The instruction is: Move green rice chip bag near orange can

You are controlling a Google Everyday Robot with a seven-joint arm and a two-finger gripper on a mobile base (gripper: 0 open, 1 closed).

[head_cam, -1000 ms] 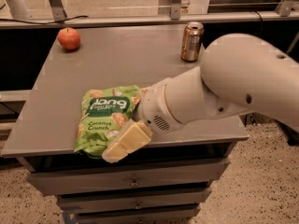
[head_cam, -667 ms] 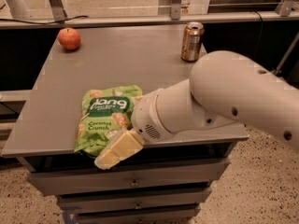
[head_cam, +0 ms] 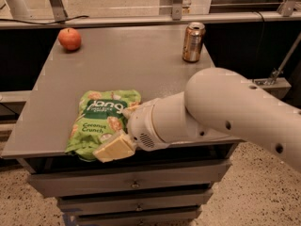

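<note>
lying on grey table (head_cam: 141, 65), green rice chip bag (head_cam: 98, 122) under tool (head_cam: 115, 148), grip unclear.

Reaches in from the right with a bulky white arm (head_cam: 244, 112), holds the pincer (head_cam: 114, 148) low at the table's (head_cam: 141, 65) front edge, left of middle.

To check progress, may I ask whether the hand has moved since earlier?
Yes: the hand, over the green rice chip bag, shifted left, away from the orange can.
</note>
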